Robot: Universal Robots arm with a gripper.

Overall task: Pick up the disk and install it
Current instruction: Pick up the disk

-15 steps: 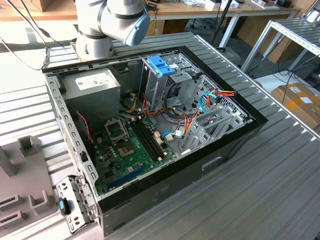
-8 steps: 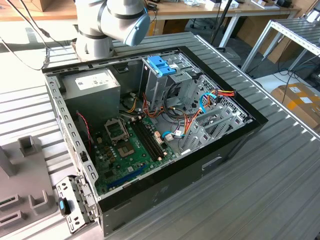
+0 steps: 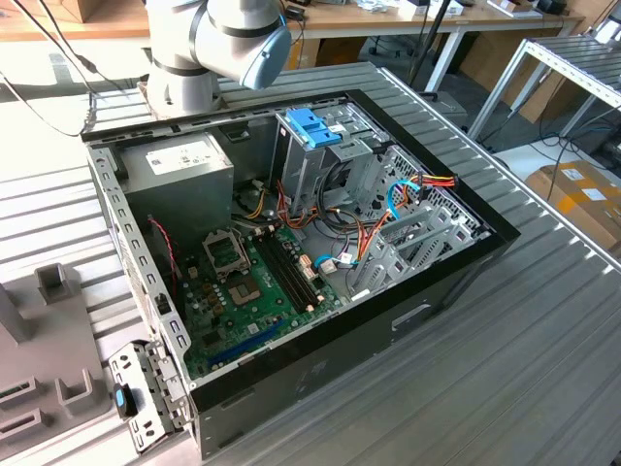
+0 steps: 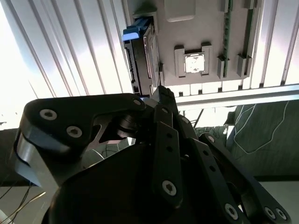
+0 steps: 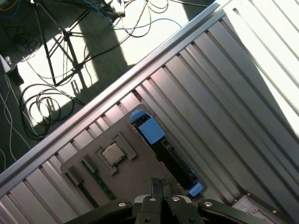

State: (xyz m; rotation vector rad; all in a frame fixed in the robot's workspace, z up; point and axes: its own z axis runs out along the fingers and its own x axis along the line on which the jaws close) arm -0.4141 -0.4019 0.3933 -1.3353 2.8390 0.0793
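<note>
At the arm's tip, in both wrist views, the gripper (image 5: 156, 183) (image 4: 161, 93) has its two black fingers pressed together with nothing between them. The tips hang over a grey tray (image 5: 135, 175) (image 4: 205, 28), close to the near end of the disk (image 5: 172, 156) (image 4: 140, 56); I cannot tell whether they touch anything.

The disk stands on its thin edge along the side of the tray, with blue plastic at both ends. Its long axis runs with the grooves of the metal table (image 5: 224, 84) (image 4: 79, 51). One end lies by the fingertips. The other, with the larger blue tab, points towards the table's edge rail. A square chip (image 5: 110, 154) (image 4: 194, 63) sits in a pocket of the tray just beside the disk.

The first wrist view takes in loose cables (image 5: 46, 102) on the floor past the rail. The exterior view adds the arm (image 3: 218, 39) and the open computer case (image 3: 388, 320) on the table, holding a power supply (image 3: 179, 165), a green board (image 3: 252, 291) and a blue bracket (image 3: 312, 126). The tray lies at the exterior view's left of the case.
</note>
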